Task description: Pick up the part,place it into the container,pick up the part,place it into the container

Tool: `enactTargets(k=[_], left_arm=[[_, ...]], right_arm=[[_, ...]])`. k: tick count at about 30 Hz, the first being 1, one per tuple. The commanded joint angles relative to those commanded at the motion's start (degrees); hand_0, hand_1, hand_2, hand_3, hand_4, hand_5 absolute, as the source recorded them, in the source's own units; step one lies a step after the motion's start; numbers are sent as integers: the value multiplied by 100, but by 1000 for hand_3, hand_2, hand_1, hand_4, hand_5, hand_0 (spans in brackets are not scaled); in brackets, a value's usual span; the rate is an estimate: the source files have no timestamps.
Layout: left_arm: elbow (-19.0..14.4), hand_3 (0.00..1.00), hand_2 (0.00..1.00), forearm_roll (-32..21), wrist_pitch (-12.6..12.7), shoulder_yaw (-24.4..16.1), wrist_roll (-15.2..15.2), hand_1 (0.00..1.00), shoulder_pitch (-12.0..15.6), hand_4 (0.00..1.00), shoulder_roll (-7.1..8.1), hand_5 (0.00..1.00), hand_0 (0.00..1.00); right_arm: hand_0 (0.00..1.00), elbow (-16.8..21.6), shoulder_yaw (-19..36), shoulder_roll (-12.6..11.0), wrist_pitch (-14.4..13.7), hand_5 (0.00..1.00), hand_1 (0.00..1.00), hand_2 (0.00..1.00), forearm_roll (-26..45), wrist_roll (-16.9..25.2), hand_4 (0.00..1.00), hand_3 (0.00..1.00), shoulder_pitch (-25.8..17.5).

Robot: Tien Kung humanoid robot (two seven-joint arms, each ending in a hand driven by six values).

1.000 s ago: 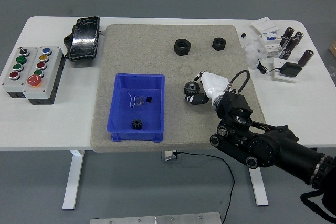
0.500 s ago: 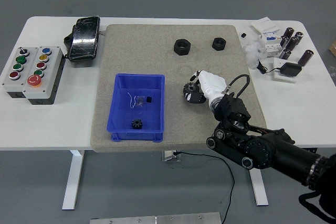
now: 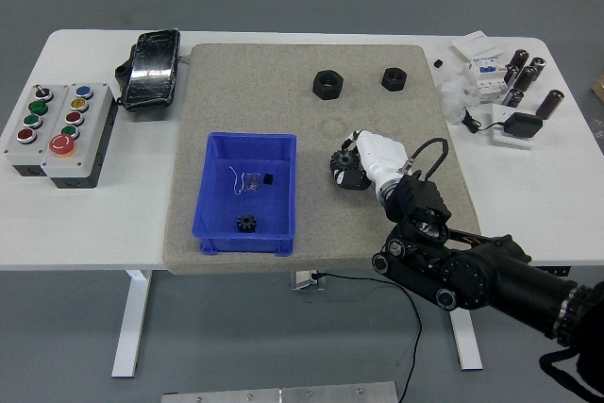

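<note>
A black gear lies on the grey mat, just right of the blue container. My right hand, white with a black arm behind it, reaches in from the lower right, and its fingers are closed around the gear's far and near sides. The gear still rests on the mat. Inside the container lie a small black gear, a tiny black piece and a thin white wire. My left arm does not show.
Two black nuts sit at the mat's far side. A button box and a black pouch stand at the left. Capacitors and white electrical parts crowd the far right corner.
My right hand has slid a little left and closed further around the gear, which was already between the fingers a second ago. The arm has followed leftward.
</note>
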Motion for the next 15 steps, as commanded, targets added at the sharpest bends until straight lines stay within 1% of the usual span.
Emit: enactTargets(k=[6,10,15], left_arm=[[0,590,527,2,3,-3,-3,549,0,641,3,329,632],[0,590,527,-3,3,2,-7,549,0,641,-1,329,632],[0,590,527,-11,4,8,-5,550,9,642,-1,332,632]], right_arm=[[586,155,216,-56,-92,2,592,488,-247,-42,402,569,-25],[586,329,366,-100,-164,2,592,488,-422,-79,402,569,-62],[573,808,449,-168,-313,2,589,487,-573,-115,407,569,-136]])
